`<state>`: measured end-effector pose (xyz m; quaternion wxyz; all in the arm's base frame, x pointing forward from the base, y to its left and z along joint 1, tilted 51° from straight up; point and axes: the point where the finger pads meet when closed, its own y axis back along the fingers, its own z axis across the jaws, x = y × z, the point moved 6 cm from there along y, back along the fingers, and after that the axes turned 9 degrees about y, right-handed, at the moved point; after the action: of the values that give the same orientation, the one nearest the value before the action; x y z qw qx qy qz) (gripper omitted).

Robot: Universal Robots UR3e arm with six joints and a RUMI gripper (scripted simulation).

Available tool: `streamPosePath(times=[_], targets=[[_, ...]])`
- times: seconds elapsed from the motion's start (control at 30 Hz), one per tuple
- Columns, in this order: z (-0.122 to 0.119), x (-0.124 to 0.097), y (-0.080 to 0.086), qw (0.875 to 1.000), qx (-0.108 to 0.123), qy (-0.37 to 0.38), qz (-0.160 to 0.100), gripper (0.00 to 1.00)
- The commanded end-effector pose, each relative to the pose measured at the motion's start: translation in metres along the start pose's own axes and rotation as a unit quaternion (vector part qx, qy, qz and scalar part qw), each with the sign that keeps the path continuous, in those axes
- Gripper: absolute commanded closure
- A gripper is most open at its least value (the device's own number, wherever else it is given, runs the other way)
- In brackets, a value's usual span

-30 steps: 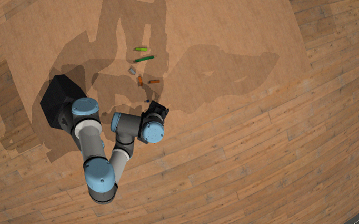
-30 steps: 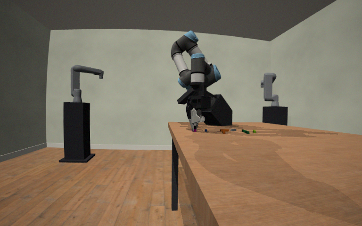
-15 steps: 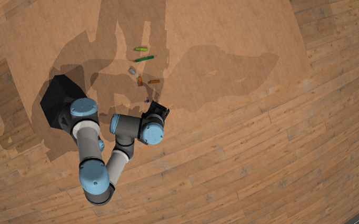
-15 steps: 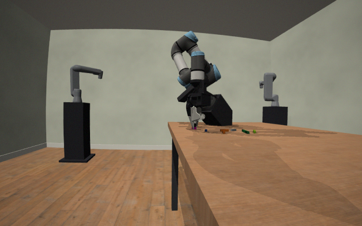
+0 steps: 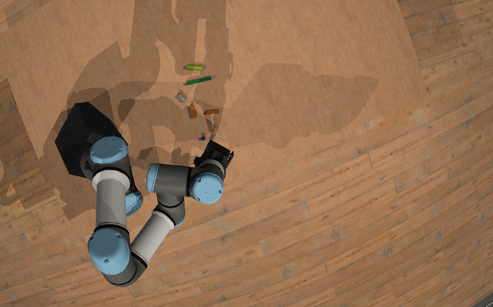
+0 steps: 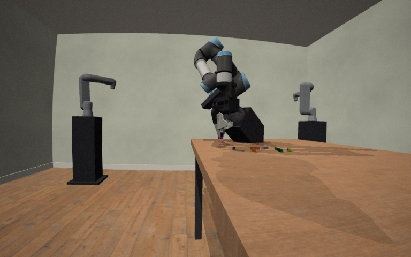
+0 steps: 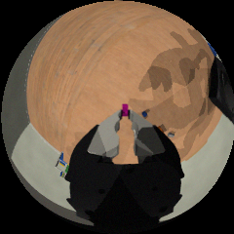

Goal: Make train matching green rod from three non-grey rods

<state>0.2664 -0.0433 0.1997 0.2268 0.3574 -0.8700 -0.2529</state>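
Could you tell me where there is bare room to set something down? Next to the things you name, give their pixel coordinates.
The top view shows bare tabletop right of the green rod (image 5: 199, 80) (image 6: 279, 149), and beyond the lime rod (image 5: 194, 67) (image 6: 288, 149). It is crowded around the two orange rods and beside the gripper (image 6: 221, 136) (image 7: 125, 113).

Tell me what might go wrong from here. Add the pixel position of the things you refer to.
The short magenta rod (image 6: 220, 137) (image 7: 125, 107) is pinched and might slip or twist. The tiny blue rod (image 5: 202, 138) (image 6: 233, 148) (image 7: 144, 114) nearby could get knocked. The lime rod (image 5: 194, 68) (image 6: 288, 149) lies near the green one (image 5: 199, 80) (image 6: 279, 149), so a train built there may crowd it.
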Motion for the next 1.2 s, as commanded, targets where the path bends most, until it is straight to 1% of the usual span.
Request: streamPosePath(times=[0.0, 0.37, 0.43, 0.77, 1.17], targets=[[0.003, 0.002, 0.016, 1.0, -0.015, -0.001, 0.01, 1.0], [0.002, 0.001, 0.044, 1.0, -0.015, -0.001, 0.01, 1.0], [0.002, 0.001, 0.044, 1.0, -0.015, -0.001, 0.01, 1.0], [0.002, 0.001, 0.056, 1.0, -0.016, 0.0, 0.01, 1.0], [0.002, 0.001, 0.057, 1.0, -0.016, 0.0, 0.01, 1.0]])
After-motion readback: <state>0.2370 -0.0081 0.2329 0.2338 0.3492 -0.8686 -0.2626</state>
